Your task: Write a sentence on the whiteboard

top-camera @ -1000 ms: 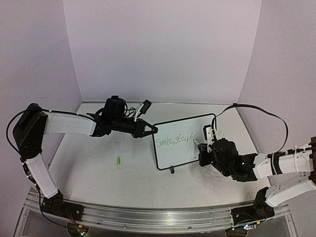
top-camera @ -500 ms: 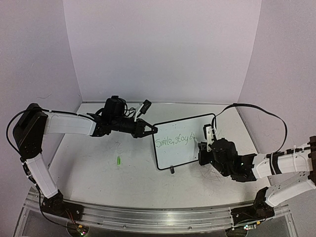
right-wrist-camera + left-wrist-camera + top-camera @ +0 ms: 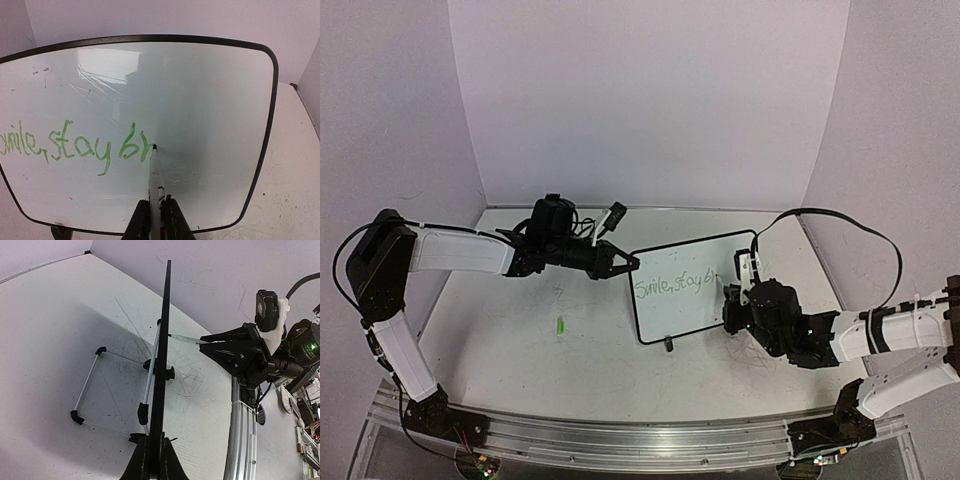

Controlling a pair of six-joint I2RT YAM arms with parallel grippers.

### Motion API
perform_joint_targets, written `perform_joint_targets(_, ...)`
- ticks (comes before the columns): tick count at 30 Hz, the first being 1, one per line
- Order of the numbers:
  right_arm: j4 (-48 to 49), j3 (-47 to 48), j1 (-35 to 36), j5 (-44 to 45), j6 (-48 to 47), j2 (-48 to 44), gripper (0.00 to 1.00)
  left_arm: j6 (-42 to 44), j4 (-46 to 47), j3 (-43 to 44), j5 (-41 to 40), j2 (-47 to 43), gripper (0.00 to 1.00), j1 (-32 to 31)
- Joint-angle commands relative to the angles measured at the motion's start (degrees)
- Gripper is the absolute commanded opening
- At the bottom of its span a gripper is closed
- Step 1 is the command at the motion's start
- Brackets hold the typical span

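I saw the whiteboard (image 3: 685, 318) standing upright, right of the bench's middle and nearer the near edge than the far one. My left gripper (image 3: 626, 264) was clenched on its left frame edge, which ran straight up out of the fingers (image 3: 142, 467). My right gripper (image 3: 155, 216) grasped a marker (image 3: 154, 172). Its tip touched the board just past the green sentence (image 3: 75, 146), which read roughly "Smile, stay br".

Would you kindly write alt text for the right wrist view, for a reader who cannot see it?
A white marker, held in the right arm's black fingers, touches its tip to a glossy white, black-framed whiteboard. Green handwriting reads roughly "Smile, stay br", ending at the tip.
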Motion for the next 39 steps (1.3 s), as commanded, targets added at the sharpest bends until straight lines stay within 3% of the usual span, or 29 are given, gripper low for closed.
perform_joint_targets(1, -1.13, 1.82, -0.18, 1.49, 1.32, 0.25, 0.00, 2.50, -3.45, 1.18, -0.66, -1.40, 0.00, -0.82)
perform_joint_targets(8, 2.89, -0.70, -1.97, -1.79, -0.62, -5.41, 0.00, 2.50, -3.46, 1.27, -0.69, -1.15, 0.00, -0.82)
perform_joint_targets(20, 5.40, 0.20, -3.53, -6.04, -2.45, -2.83, 0.00, 2.57, -3.45, 1.18, -0.80, -1.50, 0.00, -0.82)
perform_joint_targets(39, 1.63, -0.56, -3.56, -3.48, -0.24, -2.84, 0.00, 2.61, -3.55, 1.36, -0.81, -1.19, 0.00, -0.80)
